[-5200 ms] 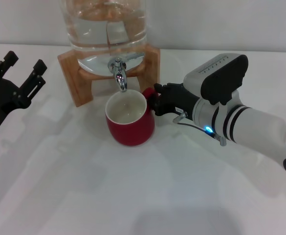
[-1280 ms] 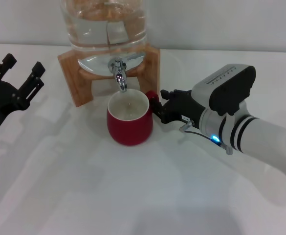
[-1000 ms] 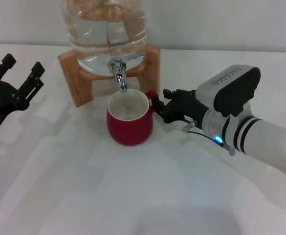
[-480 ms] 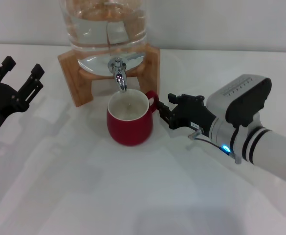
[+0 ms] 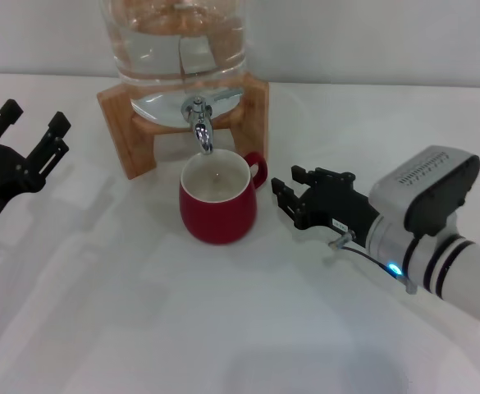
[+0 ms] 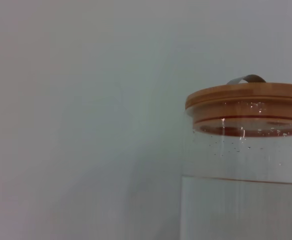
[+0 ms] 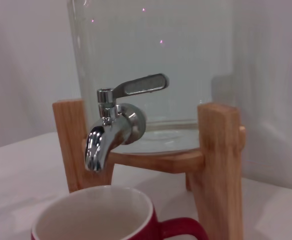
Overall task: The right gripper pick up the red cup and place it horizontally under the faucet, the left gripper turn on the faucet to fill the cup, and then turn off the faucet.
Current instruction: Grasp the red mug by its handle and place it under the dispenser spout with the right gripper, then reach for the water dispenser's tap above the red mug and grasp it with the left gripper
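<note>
The left hand [image 5: 18,144], spread and empty, hovers well to the left of the tap [image 5: 198,123]; the right hand [image 5: 293,197], spread, sits beside the cup [image 5: 217,201].

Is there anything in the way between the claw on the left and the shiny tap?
The wooden stand's left leg stands in the way. The left gripper hangs open off to the left, and bare white table and that leg lie between it and the faucet. The wooden stand sits beside and below the faucet. The red cup waits under the spout.
</note>
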You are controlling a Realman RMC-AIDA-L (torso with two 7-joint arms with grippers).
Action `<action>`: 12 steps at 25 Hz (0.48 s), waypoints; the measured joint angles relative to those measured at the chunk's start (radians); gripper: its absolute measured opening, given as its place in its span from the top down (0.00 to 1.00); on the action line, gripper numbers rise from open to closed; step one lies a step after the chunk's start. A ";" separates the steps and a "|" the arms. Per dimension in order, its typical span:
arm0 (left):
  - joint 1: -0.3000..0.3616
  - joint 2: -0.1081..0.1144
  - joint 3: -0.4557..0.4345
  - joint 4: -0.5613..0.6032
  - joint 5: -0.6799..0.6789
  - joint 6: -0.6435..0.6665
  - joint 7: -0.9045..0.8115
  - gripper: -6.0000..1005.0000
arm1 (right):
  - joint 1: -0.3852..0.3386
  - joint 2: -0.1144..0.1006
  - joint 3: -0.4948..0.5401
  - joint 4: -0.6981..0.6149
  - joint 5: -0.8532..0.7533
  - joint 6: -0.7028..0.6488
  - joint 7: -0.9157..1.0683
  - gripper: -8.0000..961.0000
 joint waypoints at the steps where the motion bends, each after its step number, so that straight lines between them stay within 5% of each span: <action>1: 0.000 0.000 0.000 0.000 0.000 0.000 0.000 0.24 | -0.008 -0.001 0.000 0.002 0.000 -0.008 0.000 0.62; 12: 0.002 -0.001 0.000 -0.001 0.000 -0.003 0.002 0.24 | -0.129 -0.028 0.032 -0.003 -0.054 -0.167 -0.001 0.62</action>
